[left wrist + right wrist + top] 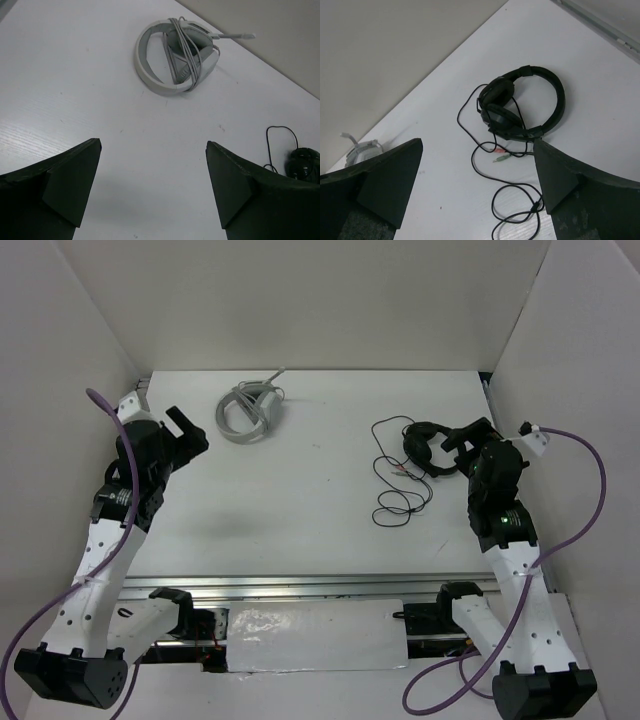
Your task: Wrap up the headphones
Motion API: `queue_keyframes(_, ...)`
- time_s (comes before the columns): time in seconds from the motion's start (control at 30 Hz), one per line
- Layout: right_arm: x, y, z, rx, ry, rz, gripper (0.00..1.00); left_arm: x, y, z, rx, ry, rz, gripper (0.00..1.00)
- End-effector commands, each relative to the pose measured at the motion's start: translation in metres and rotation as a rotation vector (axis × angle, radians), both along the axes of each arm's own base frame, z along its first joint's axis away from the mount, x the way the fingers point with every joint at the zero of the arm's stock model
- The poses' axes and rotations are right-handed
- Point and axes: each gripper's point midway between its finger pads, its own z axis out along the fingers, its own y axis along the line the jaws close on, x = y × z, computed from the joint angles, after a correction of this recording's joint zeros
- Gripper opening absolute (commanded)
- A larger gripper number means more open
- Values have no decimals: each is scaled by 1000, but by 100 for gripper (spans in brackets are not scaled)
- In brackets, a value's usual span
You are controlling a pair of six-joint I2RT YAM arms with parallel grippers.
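The black headphones lie on the white table at the right, earcups folded together, headband curved; they also show in the right wrist view and at the right edge of the left wrist view. Their thin black cable lies loose in loops in front of them, with pink and green plugs. My right gripper is open, empty and above the headphones' right side. My left gripper is open and empty at the far left, well away from the headphones.
A grey-white ring-shaped headset with its cable wound round it lies at the back left, seen also in the left wrist view. White walls enclose the table on three sides. A metal rail runs along the near edge.
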Motion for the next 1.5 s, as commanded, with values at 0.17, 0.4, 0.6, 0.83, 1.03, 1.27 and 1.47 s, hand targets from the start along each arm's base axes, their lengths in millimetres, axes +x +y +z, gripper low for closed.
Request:
queue_keyframes(0.17,-3,-3,-4,-117,66,42,100,9,-16,1,-10,16,-91,99)
queue_keyframes(0.4,11,-24,-36,-139,216,-45,100,7,-24,-2,-17,-8,-140,99)
queue_keyframes(0.6,24,-43,-97,24,383,-90,100,0,-20,1,-12,-40,-125,99)
queue_keyframes(0.83,38,-57,-138,98,458,-108,100,3,-21,-5,-3,-28,-128,99)
queue_keyframes(1.03,60,-62,-161,157,465,-100,100,7,-19,-11,7,-11,-118,99)
queue_keyframes(1.27,79,-62,-209,269,574,-33,100,14,-14,-18,27,0,-93,99)
queue_keyframes(1.47,106,-57,-233,357,602,5,99,25,-16,-29,35,34,-105,99)
